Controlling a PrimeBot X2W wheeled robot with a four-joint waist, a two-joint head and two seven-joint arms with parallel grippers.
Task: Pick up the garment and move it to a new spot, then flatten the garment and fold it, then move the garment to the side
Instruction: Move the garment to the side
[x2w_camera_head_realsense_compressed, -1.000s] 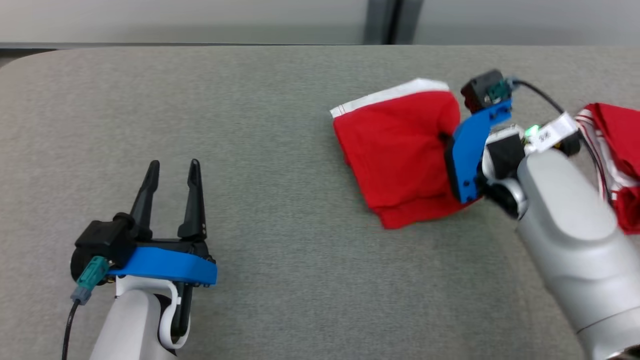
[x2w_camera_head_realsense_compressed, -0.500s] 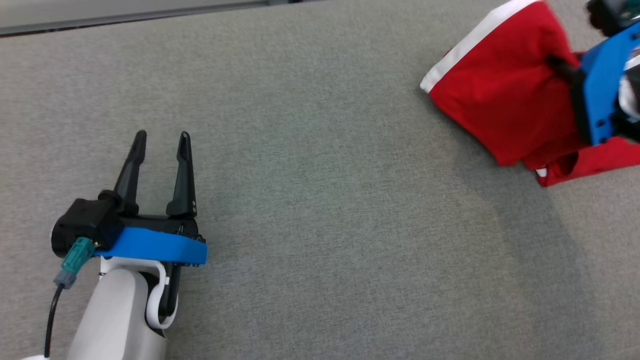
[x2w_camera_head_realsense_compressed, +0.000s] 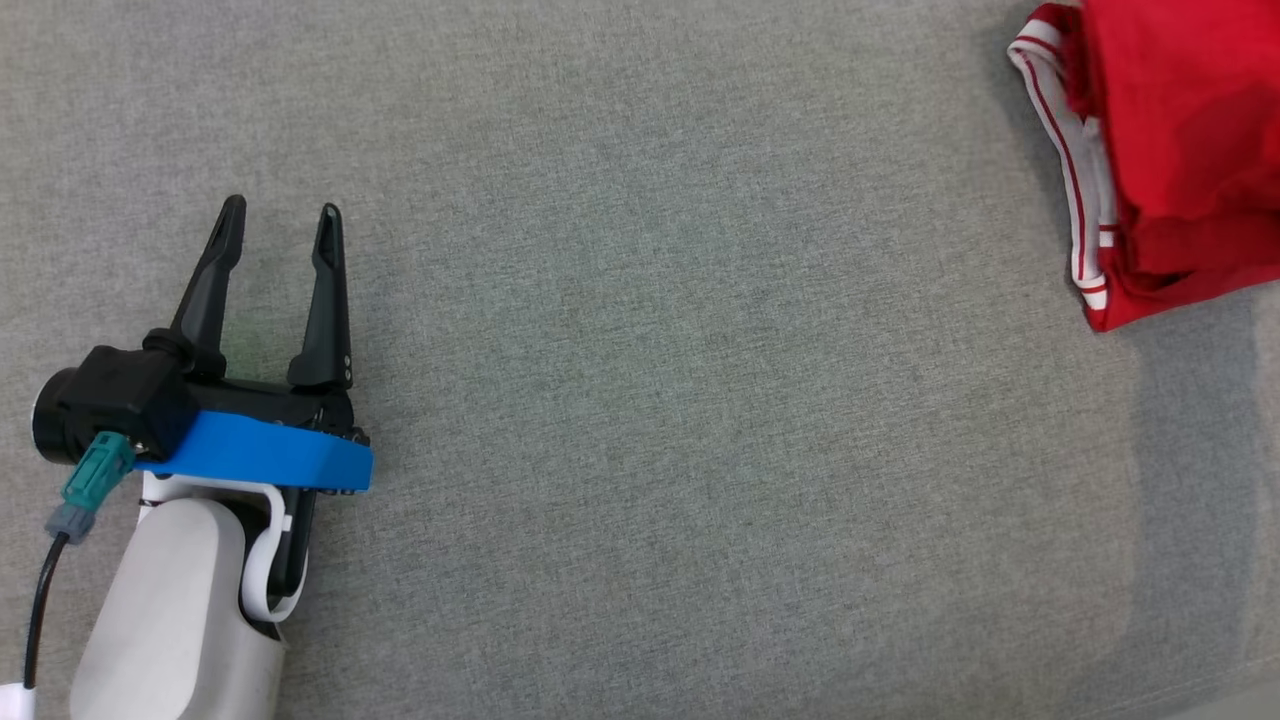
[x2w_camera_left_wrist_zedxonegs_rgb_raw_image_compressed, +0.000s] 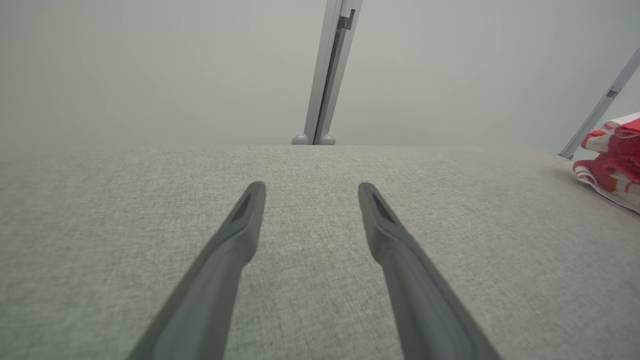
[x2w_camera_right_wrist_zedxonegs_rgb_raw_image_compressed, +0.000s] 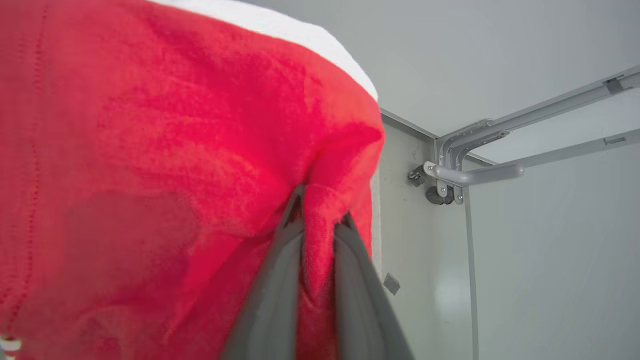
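Evidently the right gripper (x2w_camera_right_wrist_zedxonegs_rgb_raw_image_compressed: 320, 207) had its jaws clenched almost together on a pinched ridge of the garment (x2w_camera_right_wrist_zedxonegs_rgb_raw_image_compressed: 175, 150). This was a soft, napped red cloth with a plain white band along its top edge. The rest of it bulged in loose folds to one side of the two smooth dark grey fingers (x2w_camera_right_wrist_zedxonegs_rgb_raw_image_compressed: 270, 300). The left gripper (x2w_camera_head_realsense_compressed: 281, 212) had its jaws spread wide and grasped nothing, its long tapered prongs lying low over the worktop (x2w_camera_head_realsense_compressed: 650, 400), a flat surface covered in grey woven fabric. Well off to the left gripper's right, at the head view's upper corner, showed red cloth (x2w_camera_head_realsense_compressed: 1180, 150) edged in white, red-striped trim. Whether that was the held garment could not be told.
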